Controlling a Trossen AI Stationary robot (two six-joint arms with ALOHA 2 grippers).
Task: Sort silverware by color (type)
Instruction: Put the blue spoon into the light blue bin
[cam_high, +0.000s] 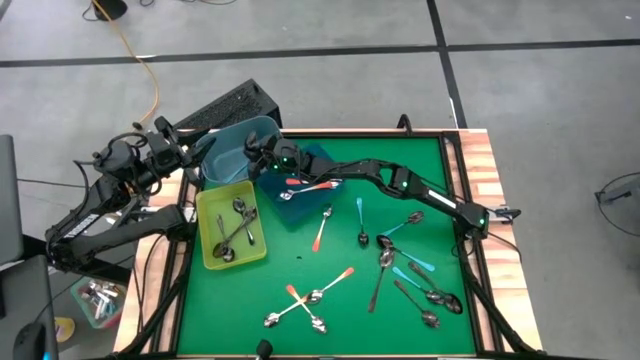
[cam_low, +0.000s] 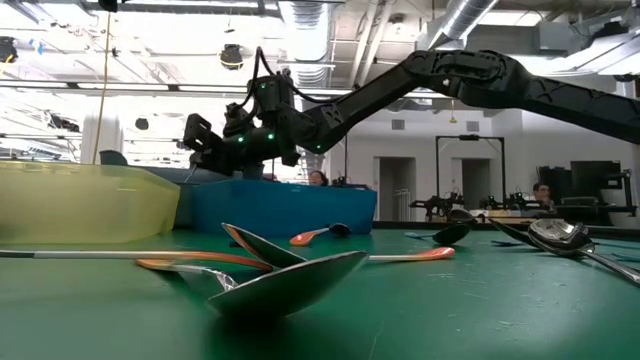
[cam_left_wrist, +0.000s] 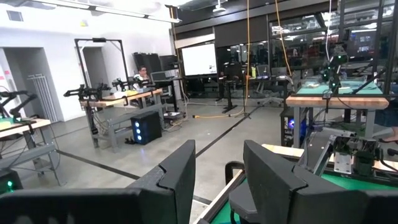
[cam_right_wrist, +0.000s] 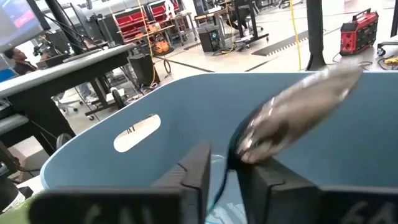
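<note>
Spoon (cam_right_wrist: 292, 115) with a teal handle is sitting between the right gripper (cam_right_wrist: 227, 171) fingers, which are narrowly parted around the handle, above the blue bin (cam_high: 235, 150) at the mat's far left corner. Loose silverware (cam_high: 400, 265) is lying scattered across the green mat (cam_high: 340, 290). Silver spoons are resting in the yellow bin (cam_high: 210, 210) beside it. Left gripper (cam_left_wrist: 217, 180) is hovering half open, empty, off the table's left edge.

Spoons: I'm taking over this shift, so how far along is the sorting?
Done: silver spoons lie in the yellow bin, orange ones in the dark-blue bin. In hand: a teal spoon at the right gripper, above the light-blue bin. Left: many mixed spoons on the mat; left gripper idle.
</note>
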